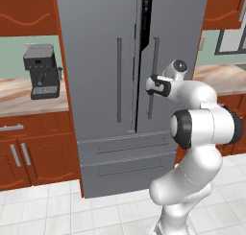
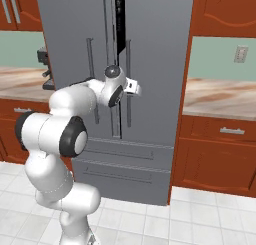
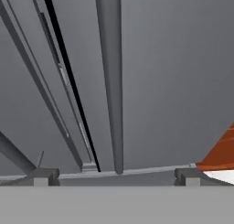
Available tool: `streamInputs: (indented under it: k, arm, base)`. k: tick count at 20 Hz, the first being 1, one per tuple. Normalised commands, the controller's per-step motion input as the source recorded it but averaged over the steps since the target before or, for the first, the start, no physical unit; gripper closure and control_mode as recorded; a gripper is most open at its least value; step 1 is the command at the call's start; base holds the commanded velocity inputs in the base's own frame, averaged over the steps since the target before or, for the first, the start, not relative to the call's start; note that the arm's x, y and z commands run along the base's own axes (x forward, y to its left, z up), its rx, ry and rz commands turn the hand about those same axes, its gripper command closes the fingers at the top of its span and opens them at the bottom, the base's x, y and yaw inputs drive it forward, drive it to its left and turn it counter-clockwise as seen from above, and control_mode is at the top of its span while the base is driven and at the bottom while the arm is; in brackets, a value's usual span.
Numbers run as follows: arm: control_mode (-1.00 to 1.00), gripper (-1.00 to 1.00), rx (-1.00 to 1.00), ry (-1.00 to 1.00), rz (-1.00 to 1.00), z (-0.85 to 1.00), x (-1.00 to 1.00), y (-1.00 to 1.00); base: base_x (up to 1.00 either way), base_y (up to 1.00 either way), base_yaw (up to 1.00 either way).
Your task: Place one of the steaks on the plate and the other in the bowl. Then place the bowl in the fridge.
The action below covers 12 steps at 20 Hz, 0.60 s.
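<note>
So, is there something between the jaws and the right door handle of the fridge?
Nothing visible. The open gripper faces the right door handle of the fridge directly, jaws on either side of it, not yet closed.

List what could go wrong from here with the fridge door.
1. The tall grey metallic fridge has its right upper door shut; the open gripper straddles the vertical bar handle without closing, so a pull now would likely slip off.
2. The hand sits close to the door, so swinging it open might press it into the white arm.
3. The dark gap looks too narrow for anything to pass through.
</note>
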Motion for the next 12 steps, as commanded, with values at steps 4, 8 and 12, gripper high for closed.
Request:
streamInputs:
  k: [4,8,12]
  arm:
    - [-1.0,-1.0,0.0,-0.13,0.0,0.11,0.26,0.0]
    - [-1.0,-1.0,0.0,0.06,0.0,0.18,0.4,0.0]
    - [-1.0,-1.0,0.0,0.09,0.0,0.0,0.32,0.0]
  base:
    - [0.0,0.0,0.0]
    - [0.0,0.0,0.0]
    - [0.0,0.0,0.0]
